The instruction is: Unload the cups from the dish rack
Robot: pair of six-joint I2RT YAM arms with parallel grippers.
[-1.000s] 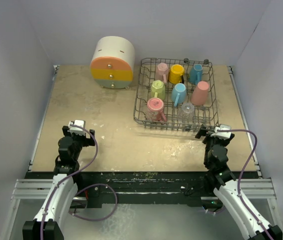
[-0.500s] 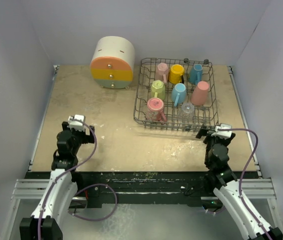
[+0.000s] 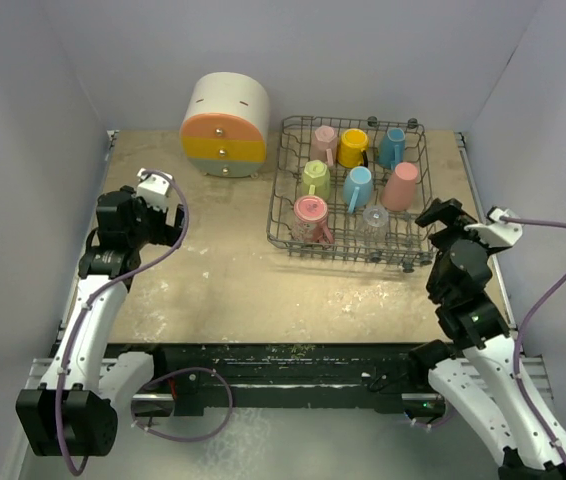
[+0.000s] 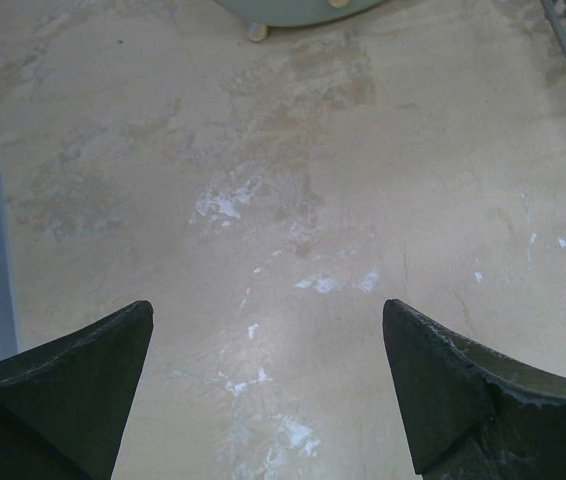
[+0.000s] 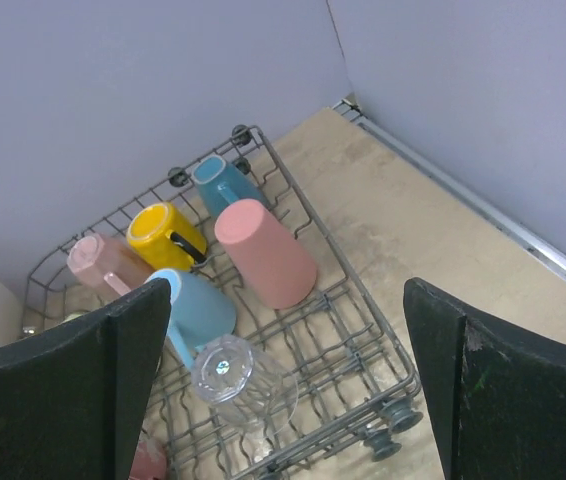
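Observation:
The dark wire dish rack (image 3: 350, 253) stands at the far right of the table with several cups in it: pink (image 3: 324, 140), yellow (image 3: 352, 147), blue (image 3: 392, 146), pale green (image 3: 315, 177), light blue (image 3: 358, 186), salmon (image 3: 401, 185), clear glass (image 3: 373, 217) and pink patterned (image 3: 310, 218). My right gripper (image 3: 439, 214) hovers open just off the rack's near right corner. In its wrist view the rack (image 5: 367, 296), salmon tumbler (image 5: 263, 252) and clear glass (image 5: 233, 375) lie between its fingers. My left gripper (image 3: 170, 212) is open over bare table, left of the rack; it (image 4: 267, 306) holds nothing.
A round cream cabinet (image 3: 225, 125) with orange, yellow and blue drawers stands left of the rack at the back; its base (image 4: 293, 8) shows ahead of the left gripper. White walls close in the table on three sides.
Both arms have lifted from near the front edge. The left gripper moved further back; the right swung right and up to the rack's near right corner. Both stayed open.

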